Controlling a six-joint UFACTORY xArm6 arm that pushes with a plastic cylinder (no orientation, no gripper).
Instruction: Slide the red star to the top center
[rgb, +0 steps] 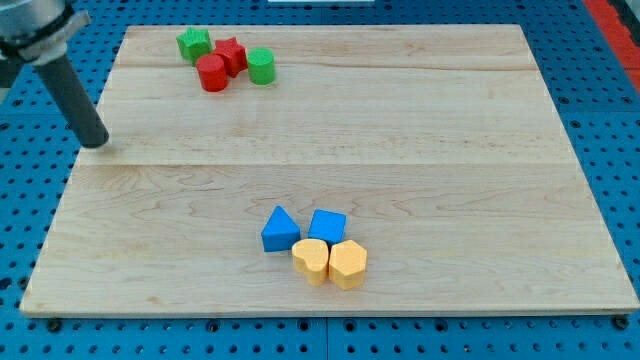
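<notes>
Tip (97, 143) resting at the wooden board's (420, 150) left edge, rod bare, touching no block, nothing pinched or pushed. Red star (231, 54) up near the view's top, left of centre, wedged in a tight cluster: green star (194, 44) just beside on its left, red cylinder (211, 73) touching at its lower left, green cylinder (261, 66) close on its right. From the tip, star lying up and to the view's right, well apart. Goal at top centre, further right along the same top strip. Key relation: tip on the star's left and below, so on roughly the correct side for a rightward push, though red cylinder and green star sitting between tip and star, green cylinder blocking the rightward path. Likely need to come round to the star's left flank without dragging neighbours. Blue and yellow blocks (314, 247) grouped near the bottom, well clear.
</notes>
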